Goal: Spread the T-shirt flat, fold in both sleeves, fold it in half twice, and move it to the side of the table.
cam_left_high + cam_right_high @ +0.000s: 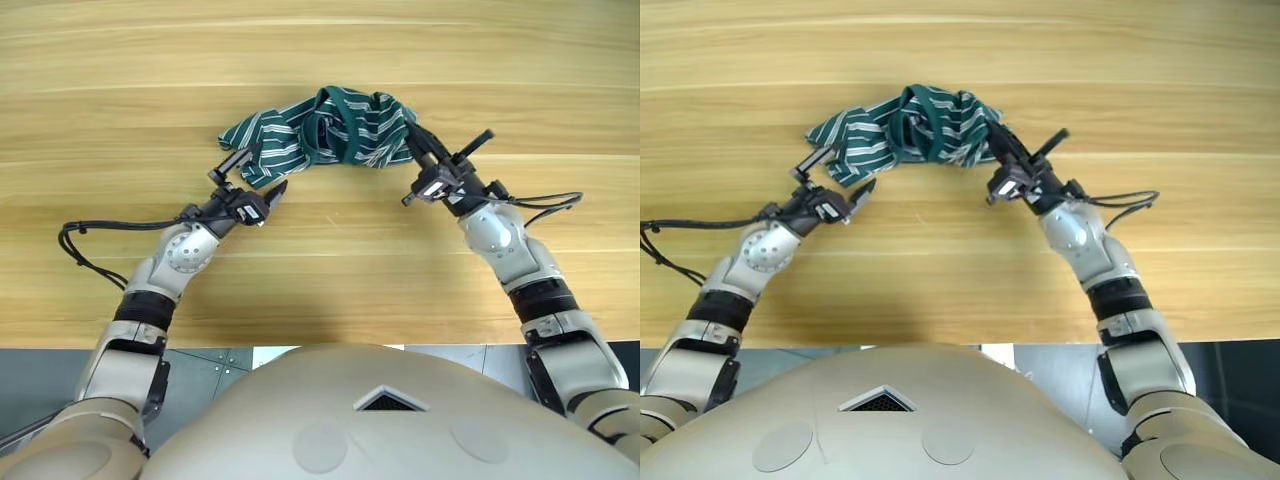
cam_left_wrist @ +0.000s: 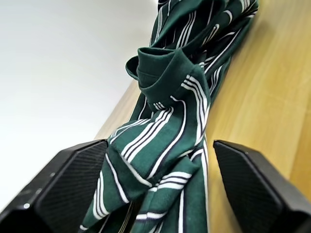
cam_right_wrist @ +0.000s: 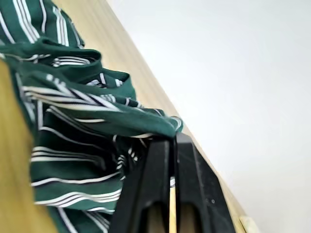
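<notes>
On the wooden table we see one green T-shirt with white stripes, lying crumpled in a bunch between our arms. Our two tools sit at its ends. Our left tool is spread wide, its fingers on either side of the shirt's left end, with cloth lying between them. Our right tool is pressed together, pinching the shirt's right edge.

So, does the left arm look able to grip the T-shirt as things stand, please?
Probably yes: its jaws stand open with a striped end of the T-shirt already lying between them, so the way looks free.
</notes>
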Robot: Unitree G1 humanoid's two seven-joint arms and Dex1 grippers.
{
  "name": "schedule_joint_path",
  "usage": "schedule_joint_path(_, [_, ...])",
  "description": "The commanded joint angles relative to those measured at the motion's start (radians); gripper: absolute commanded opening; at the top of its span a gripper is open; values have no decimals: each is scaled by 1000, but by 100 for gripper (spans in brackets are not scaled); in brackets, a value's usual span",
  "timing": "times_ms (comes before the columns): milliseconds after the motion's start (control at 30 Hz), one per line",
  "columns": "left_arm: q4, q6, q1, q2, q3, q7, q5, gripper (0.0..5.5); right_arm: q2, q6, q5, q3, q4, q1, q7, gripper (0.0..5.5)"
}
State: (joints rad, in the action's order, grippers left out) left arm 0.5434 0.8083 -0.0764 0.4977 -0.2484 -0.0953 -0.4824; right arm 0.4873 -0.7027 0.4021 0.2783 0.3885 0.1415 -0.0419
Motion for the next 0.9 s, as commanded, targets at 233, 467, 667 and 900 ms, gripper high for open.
schedule_joint_path(233, [75, -44, -48, -12, -75, 41, -95, 404, -48, -33, -186, -114, -14, 33, 70, 3])
schedule_joint_path(467, [-124, -187, 23, 115, -68, 39, -227, 404, -73, -31, -231, -145, -23, 46, 112, 3])
schedule_joint_path(667, [-344, -174, 87, 233, -49, -97, -133, 404, -106, -34, -226, -153, 2, 72, 118, 3])
schedule_joint_path(900, [-368, -184, 79, 250, -44, -167, -92, 404, -134, -29, -297, -195, -17, 112, 143, 3])
